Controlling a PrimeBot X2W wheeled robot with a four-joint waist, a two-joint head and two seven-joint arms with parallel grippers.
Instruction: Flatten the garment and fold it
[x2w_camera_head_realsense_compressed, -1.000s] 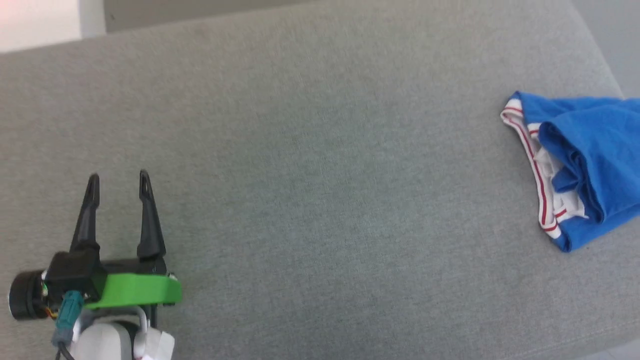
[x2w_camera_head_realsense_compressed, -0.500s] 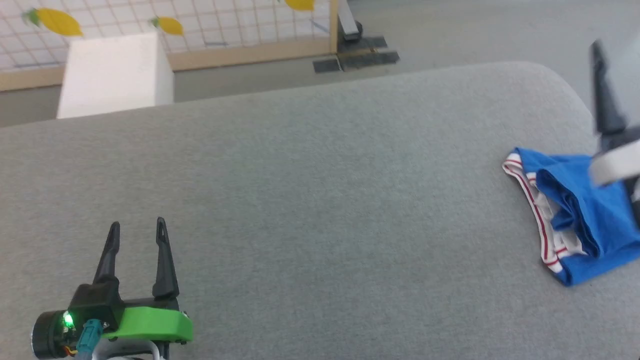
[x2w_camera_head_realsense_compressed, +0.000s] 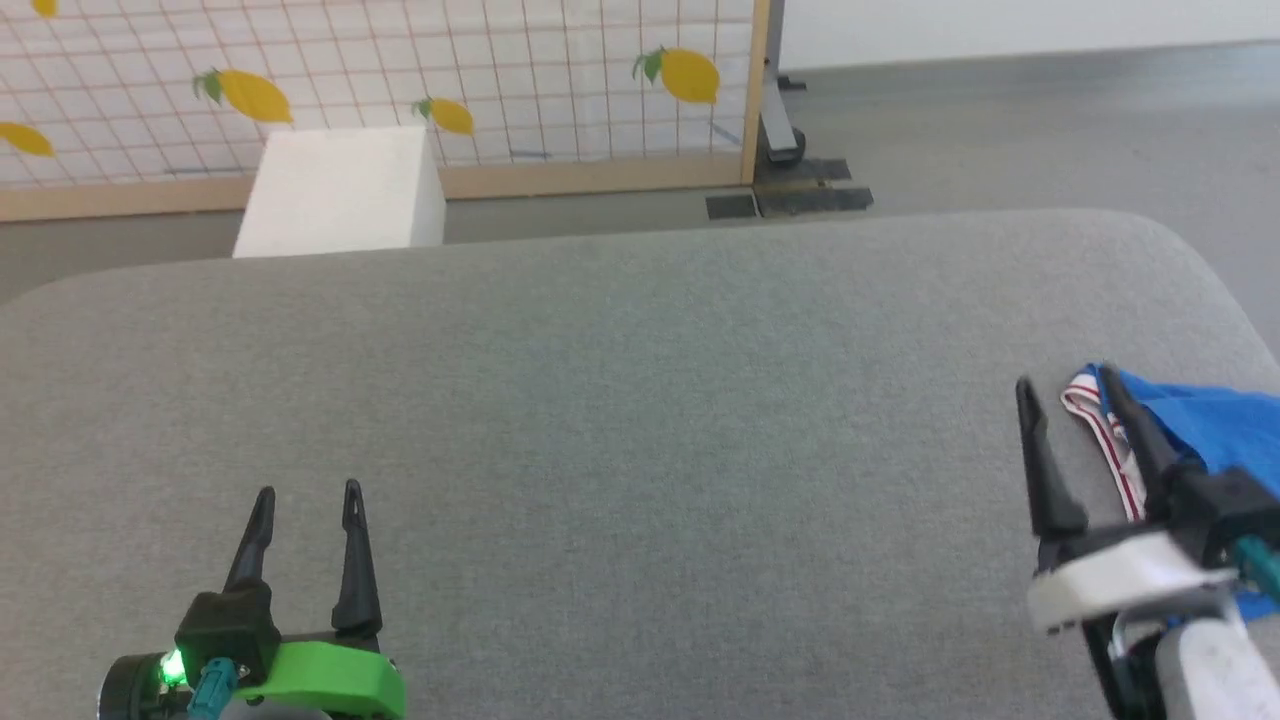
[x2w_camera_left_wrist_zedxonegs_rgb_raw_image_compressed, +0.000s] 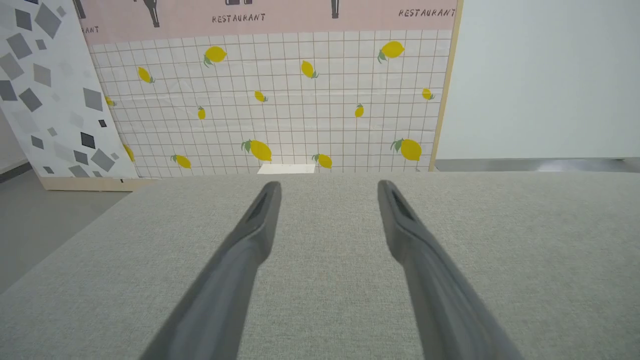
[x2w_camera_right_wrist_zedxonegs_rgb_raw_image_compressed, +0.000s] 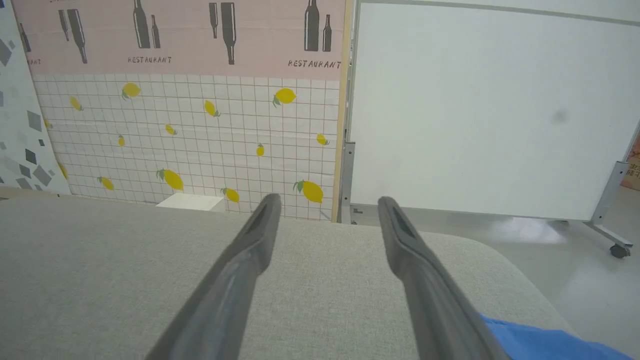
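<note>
The garment (x2w_camera_head_realsense_compressed: 1215, 425) lies bunched at the right edge of the grey padded table (x2w_camera_head_realsense_compressed: 640, 400), blue with a red-and-white striped trim. My right gripper (x2w_camera_head_realsense_compressed: 1068, 385) moves open just left of and partly over it, nothing between its fingers. In the right wrist view a blue corner of the garment (x2w_camera_right_wrist_zedxonegs_rgb_raw_image_compressed: 545, 342) shows at the bottom right, beside the right gripper (x2w_camera_right_wrist_zedxonegs_rgb_raw_image_compressed: 327, 200). My left gripper (x2w_camera_head_realsense_compressed: 308, 492) stands open at the lower left over bare fabric, far from the garment. The left wrist view has the left gripper (x2w_camera_left_wrist_zedxonegs_rgb_raw_image_compressed: 327, 185) spread wide above the table.
Beyond the table's far edge stand a white box (x2w_camera_head_realsense_compressed: 345, 190), a lemon-patterned grid panel (x2w_camera_head_realsense_compressed: 400, 80) and a metal stand foot (x2w_camera_head_realsense_compressed: 785, 190) on the grey floor. A white board (x2w_camera_right_wrist_zedxonegs_rgb_raw_image_compressed: 490, 115) stands at the right.
The camera has tilted up, bringing the floor and lemon panel into view. My right gripper has come into the picture and is still moving, high above the table beside the garment. Both grippers stay open.
</note>
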